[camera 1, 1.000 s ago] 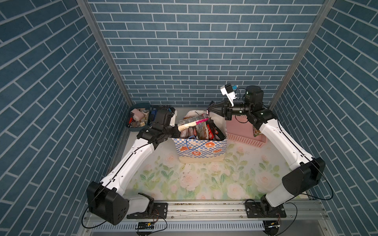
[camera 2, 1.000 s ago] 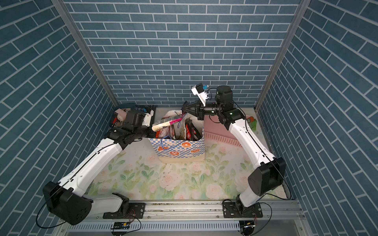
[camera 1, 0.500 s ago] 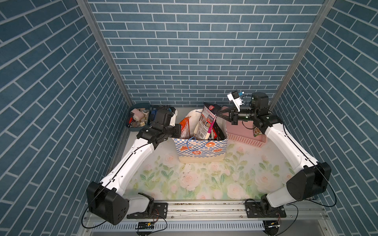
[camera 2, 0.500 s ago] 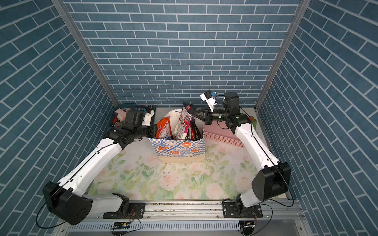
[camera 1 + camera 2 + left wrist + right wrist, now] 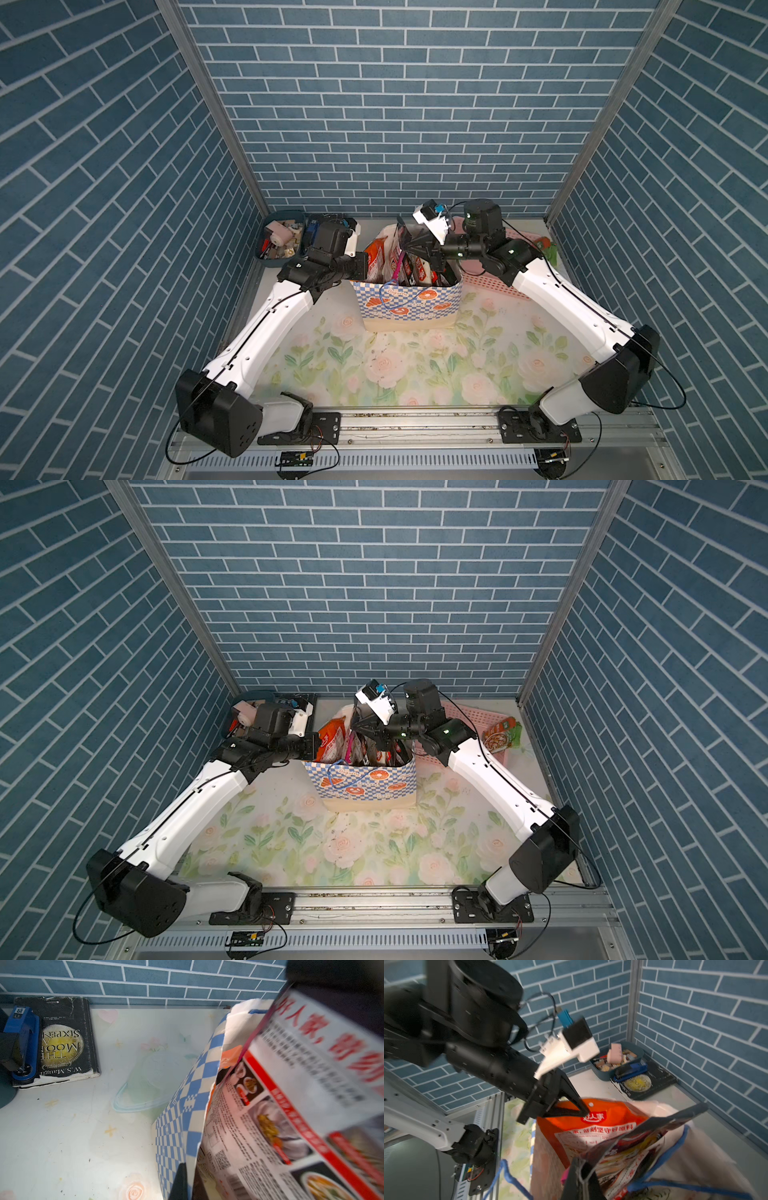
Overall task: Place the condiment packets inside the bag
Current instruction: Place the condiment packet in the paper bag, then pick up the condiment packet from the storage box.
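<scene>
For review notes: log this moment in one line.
left gripper: shut on orange packet at bag rim | right gripper: shut on black-edged packet | one packet in pink basket

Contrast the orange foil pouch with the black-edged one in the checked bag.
The orange foil pouch carries a red logo; the black-edged foil pouch has a dark top edge. The left end effector pinches the orange one, the right end effector the black-edged one. Both stand in the blue-and-white checked paper bag.

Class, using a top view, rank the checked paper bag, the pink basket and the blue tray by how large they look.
Largest: checked paper bag.
Next: pink basket, close behind, but the right arm hides part of it, so this ranking is unsure.
Smallest: blue tray, clearly.
</scene>
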`<action>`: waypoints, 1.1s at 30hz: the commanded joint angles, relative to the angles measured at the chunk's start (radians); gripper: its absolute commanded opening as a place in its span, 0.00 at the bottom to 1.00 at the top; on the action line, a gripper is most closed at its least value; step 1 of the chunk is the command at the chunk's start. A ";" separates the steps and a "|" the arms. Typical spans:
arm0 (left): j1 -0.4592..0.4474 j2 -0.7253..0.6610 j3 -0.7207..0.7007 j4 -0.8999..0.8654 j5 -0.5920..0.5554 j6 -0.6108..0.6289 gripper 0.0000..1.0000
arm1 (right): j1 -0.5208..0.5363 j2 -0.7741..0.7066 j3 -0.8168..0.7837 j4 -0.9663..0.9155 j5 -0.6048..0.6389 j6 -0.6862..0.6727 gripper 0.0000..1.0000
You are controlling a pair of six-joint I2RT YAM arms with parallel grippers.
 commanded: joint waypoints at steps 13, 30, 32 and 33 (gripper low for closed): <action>0.006 0.005 0.049 0.028 -0.005 0.001 0.00 | 0.050 -0.120 0.008 -0.009 0.229 -0.073 0.66; 0.006 -0.017 0.035 0.121 0.106 0.004 0.42 | -0.866 -0.019 -0.044 -0.284 0.394 0.273 0.72; 0.007 -0.026 0.024 0.130 0.109 0.005 0.44 | -0.959 0.011 -0.079 -0.230 0.327 0.306 0.73; 0.006 -0.028 0.018 0.133 0.110 0.005 0.45 | -0.991 0.032 -0.087 -0.205 0.302 0.313 0.73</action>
